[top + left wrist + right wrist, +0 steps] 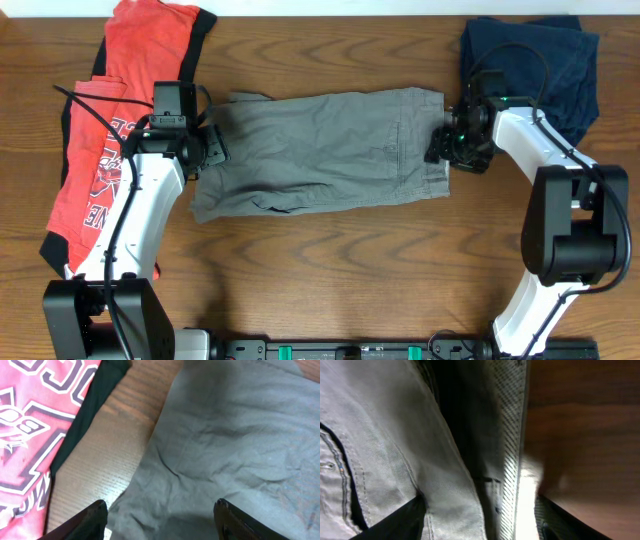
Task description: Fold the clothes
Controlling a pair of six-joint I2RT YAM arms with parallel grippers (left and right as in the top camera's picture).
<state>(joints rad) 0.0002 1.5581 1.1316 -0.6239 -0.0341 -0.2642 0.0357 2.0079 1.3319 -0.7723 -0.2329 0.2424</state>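
Two end effectors (214,148) (441,143), one shorts (320,150), one T-shirt (120,100)

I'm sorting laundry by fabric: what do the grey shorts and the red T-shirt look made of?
Grey shorts: probably woven cotton twill, matte; diagonal weave and topstitched seams show in the right wrist view. Red T-shirt: likely knit jersey, matte, with printed white lettering; its texture is too small to confirm.
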